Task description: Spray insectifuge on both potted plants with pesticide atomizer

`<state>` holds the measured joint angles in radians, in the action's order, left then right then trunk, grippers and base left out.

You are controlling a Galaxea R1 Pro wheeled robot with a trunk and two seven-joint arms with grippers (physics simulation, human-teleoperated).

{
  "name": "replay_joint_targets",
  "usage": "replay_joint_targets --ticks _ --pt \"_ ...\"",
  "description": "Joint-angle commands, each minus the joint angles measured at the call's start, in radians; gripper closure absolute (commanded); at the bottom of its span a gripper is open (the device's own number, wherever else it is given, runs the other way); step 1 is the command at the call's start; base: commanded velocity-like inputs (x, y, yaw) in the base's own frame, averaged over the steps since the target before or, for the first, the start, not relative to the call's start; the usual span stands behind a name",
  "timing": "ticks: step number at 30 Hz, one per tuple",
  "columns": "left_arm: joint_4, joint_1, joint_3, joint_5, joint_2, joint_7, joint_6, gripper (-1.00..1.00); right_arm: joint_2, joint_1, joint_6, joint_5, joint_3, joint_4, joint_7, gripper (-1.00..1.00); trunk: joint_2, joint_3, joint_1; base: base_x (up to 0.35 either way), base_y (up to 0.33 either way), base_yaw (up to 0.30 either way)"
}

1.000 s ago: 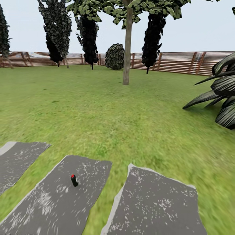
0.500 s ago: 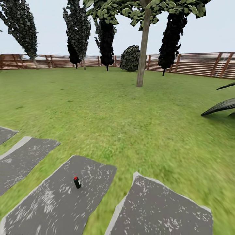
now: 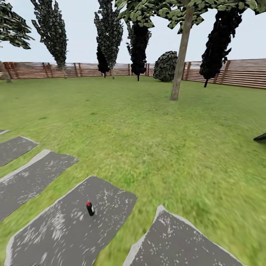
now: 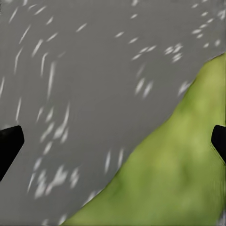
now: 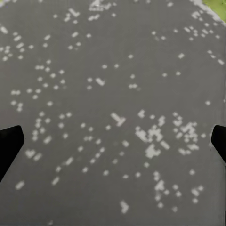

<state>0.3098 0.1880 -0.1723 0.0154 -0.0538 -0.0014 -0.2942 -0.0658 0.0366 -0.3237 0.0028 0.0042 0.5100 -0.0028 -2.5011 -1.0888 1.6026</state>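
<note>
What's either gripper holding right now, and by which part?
Nothing. Left gripper is open over a stone slab's edge and grass; right gripper is open over bare slab.

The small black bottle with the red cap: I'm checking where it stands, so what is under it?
The black bottle stands upright on a grey speckled stepping slab, with lawn around the slab. What lies beneath the slab is covered.

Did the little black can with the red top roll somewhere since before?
No. The black can stands at the same spot on its grey slab. The whole picture has slid sideways because the camera turned.
</note>
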Motion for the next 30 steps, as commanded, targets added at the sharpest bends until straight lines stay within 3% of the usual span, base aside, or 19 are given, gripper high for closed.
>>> replay_joint_targets --ticks 1,8,30 --pt "-0.001 0.001 -0.002 0.002 0.000 0.000 -0.003 -1.00 0.000 0.000 -0.003 0.000 0.000 -0.001 0.000 -1.00 0.000 -0.001 0.000 0.182 -0.189 0.274" --pt "-0.001 0.001 -0.010 0.003 -0.001 0.000 -0.003 -1.00 0.000 0.000 -0.003 0.000 0.000 -0.001 0.000 -1.00 0.000 -0.001 0.000 0.190 -0.179 0.206" --pt "0.000 0.001 -0.015 0.012 -0.004 0.000 -0.003 -1.00 -0.001 0.000 -0.003 0.000 -0.004 0.000 -0.002 -1.00 0.000 -0.002 0.000 0.282 -0.169 0.034"
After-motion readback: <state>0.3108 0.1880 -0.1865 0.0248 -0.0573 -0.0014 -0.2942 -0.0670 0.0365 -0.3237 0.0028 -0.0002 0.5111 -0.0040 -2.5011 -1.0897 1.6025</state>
